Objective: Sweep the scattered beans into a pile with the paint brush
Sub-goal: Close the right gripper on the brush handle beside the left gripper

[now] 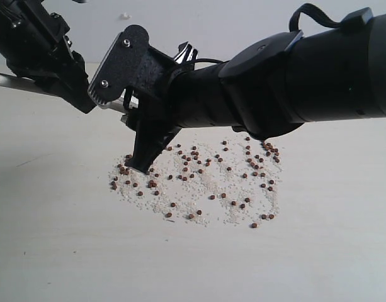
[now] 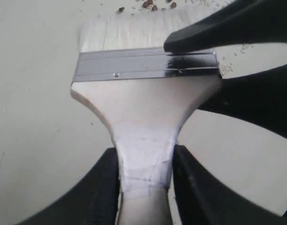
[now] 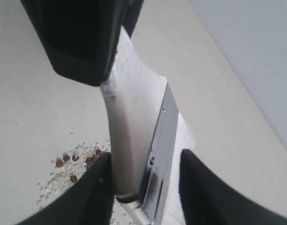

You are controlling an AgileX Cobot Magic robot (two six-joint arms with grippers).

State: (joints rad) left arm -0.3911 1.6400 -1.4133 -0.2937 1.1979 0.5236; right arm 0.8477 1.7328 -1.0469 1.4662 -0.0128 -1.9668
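While in left gripper (image 2: pixel 145 158), paint brush (image 2: pixel 143 110) beside scattered beans (image 1: pixel 194 153).

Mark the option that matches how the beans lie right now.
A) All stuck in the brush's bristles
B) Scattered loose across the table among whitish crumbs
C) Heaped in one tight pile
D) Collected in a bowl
B: in the exterior view the beans lie spread singly over a broad patch of the table, mixed with whitish crumbs, with no heap formed.

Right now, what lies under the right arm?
Scattered beans and whitish crumbs on the table. The arm covers the spread's far edge, so whatever lies there cannot be seen.
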